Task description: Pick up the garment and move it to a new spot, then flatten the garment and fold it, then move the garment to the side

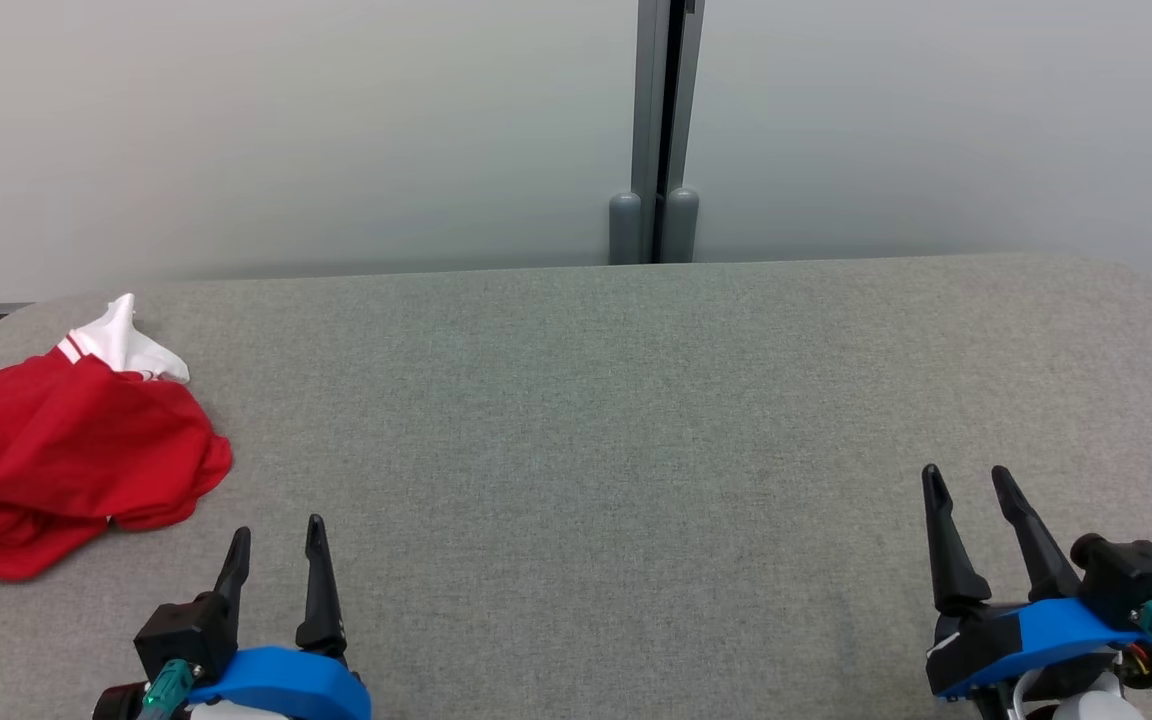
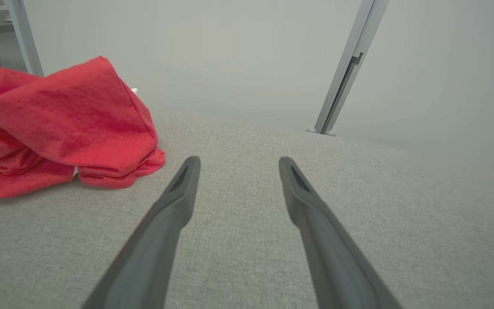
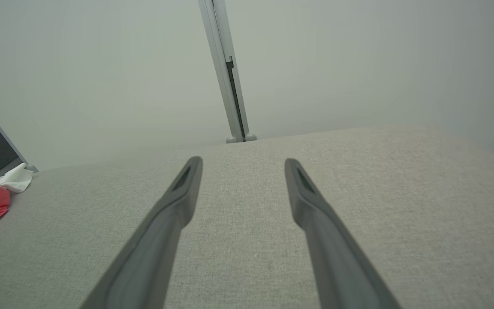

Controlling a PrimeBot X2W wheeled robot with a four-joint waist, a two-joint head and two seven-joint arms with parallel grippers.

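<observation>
**Grey felt tabletop, garment untouched: 0 of 3 stages done**

Grey felt tabletop [image 1: 576,400] runs back to pale wall panels, w/ a grey post [image 1: 661,130] at the far middle. The red garment [image 1: 56,450] lies in a crumpled heap at the table's left side, partly past the left edge of the head view. Its white striped trim [image 1: 126,345] pokes out on the far side.

The left gripper [image 1: 278,525] sits at near left w/ its 2 fingers spread wide and nothing between them. It is near the heap's near-right corner but apart from the cloth. The right gripper [image 1: 964,470] sits at near right, also spread wide and empty, well apart from the garment.

Progress, as I judge it: nothing is done yet. The garment is bunched, not flat, not folded, and no gripper touches it. All stages remain:
- pick up and carry to a new spot, prob. the bare centre
- flatten and fold
- shift to the side

The left arm looks best placed for the 1st grab.
</observation>
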